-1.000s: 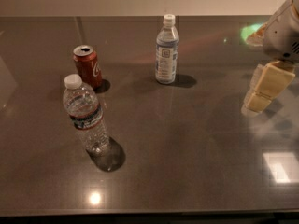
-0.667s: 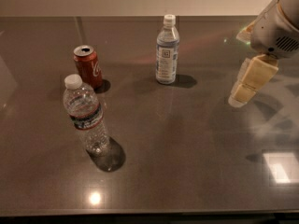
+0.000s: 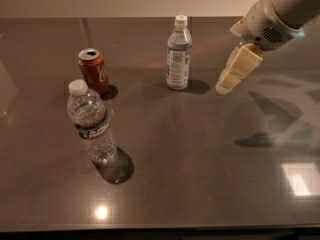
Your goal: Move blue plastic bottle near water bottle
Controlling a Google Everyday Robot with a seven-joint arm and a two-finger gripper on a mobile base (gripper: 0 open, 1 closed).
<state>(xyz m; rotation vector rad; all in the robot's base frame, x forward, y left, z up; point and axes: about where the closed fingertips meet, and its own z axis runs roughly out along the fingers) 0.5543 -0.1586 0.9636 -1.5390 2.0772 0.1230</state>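
The blue plastic bottle (image 3: 178, 54) stands upright at the back middle of the dark table, with a white cap and a tall white-and-blue label. The water bottle (image 3: 92, 124) stands upright at the front left, clear and ribbed, with a white cap and a dark label band. My gripper (image 3: 225, 85) hangs from the white arm at the upper right, to the right of the blue plastic bottle and apart from it, holding nothing.
A red soda can (image 3: 93, 70) stands upright just behind the water bottle, left of the blue plastic bottle. The dark glossy table (image 3: 200, 154) shows light reflections at the front and right. A pale wall runs along the back edge.
My gripper has moved left and towards the blue plastic bottle. The bottles and the can have not moved.
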